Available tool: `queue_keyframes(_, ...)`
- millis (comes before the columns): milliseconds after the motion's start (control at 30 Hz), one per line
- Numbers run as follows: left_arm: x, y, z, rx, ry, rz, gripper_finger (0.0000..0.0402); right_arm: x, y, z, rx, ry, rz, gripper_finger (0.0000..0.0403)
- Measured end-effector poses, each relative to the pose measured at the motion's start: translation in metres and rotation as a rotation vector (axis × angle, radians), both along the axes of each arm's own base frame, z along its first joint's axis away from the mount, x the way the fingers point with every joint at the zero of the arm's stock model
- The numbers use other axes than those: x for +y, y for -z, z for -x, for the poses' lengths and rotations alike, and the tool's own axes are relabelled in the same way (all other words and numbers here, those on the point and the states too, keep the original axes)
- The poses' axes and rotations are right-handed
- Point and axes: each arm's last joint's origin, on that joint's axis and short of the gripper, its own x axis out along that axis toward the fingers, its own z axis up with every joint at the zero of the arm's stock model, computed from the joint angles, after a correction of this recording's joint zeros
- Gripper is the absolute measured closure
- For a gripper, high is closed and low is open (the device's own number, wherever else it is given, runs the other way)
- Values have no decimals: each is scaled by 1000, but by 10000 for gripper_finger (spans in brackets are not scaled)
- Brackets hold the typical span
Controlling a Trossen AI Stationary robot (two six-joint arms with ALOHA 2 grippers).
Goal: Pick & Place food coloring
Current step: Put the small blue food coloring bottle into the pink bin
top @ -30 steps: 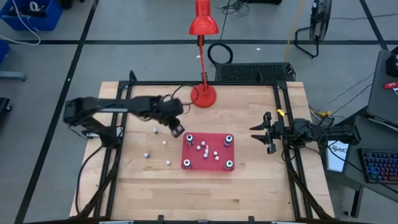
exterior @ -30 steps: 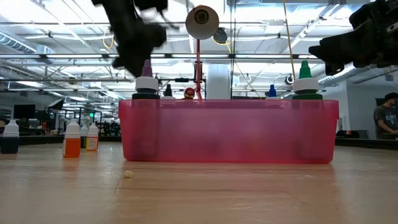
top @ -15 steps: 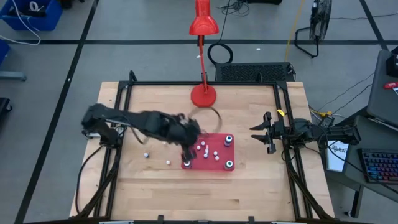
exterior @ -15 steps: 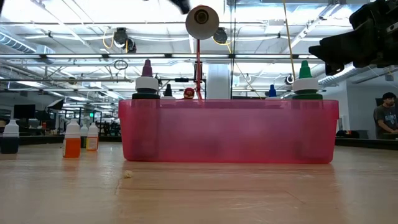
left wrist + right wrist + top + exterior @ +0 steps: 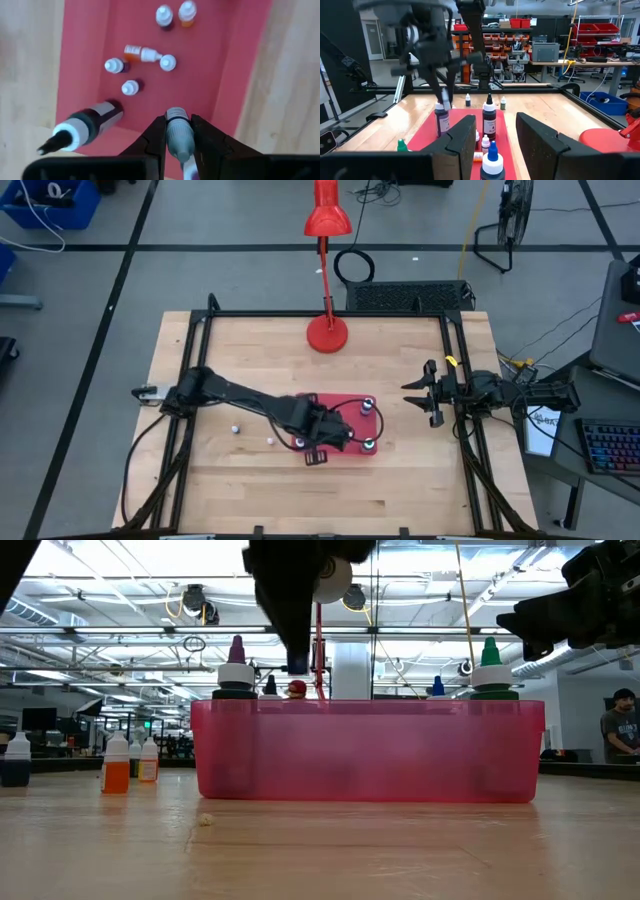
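A small white-capped food coloring bottle (image 5: pixel 176 134) is clamped between the fingers of the left end effector (image 5: pixel 177 131), held above the near edge of the red tray (image 5: pixel 240 65), at the lower centre of the left wrist frame; inside the tray several more tiny bottles (image 5: pixel 131 87) are seen, most upright, one orange one (image 5: pixel 145 53) lying on its side, and a larger vial with a dark top (image 5: pixel 85 129) stands at the lower left of that frame; in the high view two small bottles (image 5: pixel 236 427) are left on the bare bench (image 5: pixel 250 490) to the left of the tray, well apart from it; the step in hand is judged to be the placing of the held bottle into the tray; it would be done well if the bottle were lowered into a free patch of the tray floor, clear of the large vial and of the lying bottle, kept upright, and let go only once its base is down, since so light a bottle could easily be tipped; the right end effector (image 5: pixel 428 393) is held idle at the right of the high view, fingers spread and holding nothing; a red desk lamp (image 5: pixel 327 270) stands at the upper centre of the bench.
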Motion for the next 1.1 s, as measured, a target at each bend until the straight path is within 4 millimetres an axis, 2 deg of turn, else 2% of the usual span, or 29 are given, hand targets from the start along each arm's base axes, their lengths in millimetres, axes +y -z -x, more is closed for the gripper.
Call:
queue_keyframes(467, 10, 65, -4, -14, -63, 77, 329, 0, 0, 0, 0, 0, 0, 273)
queue_keyframes(767, 16, 88, 1, -7, -96, 119, 329, 0, 0, 0, 1, 0, 0, 273)
queue_keyframes(1100, 16, 92, 0, -29, -95, 167, 328, 0, 0, 0, 1, 0, 0, 273)
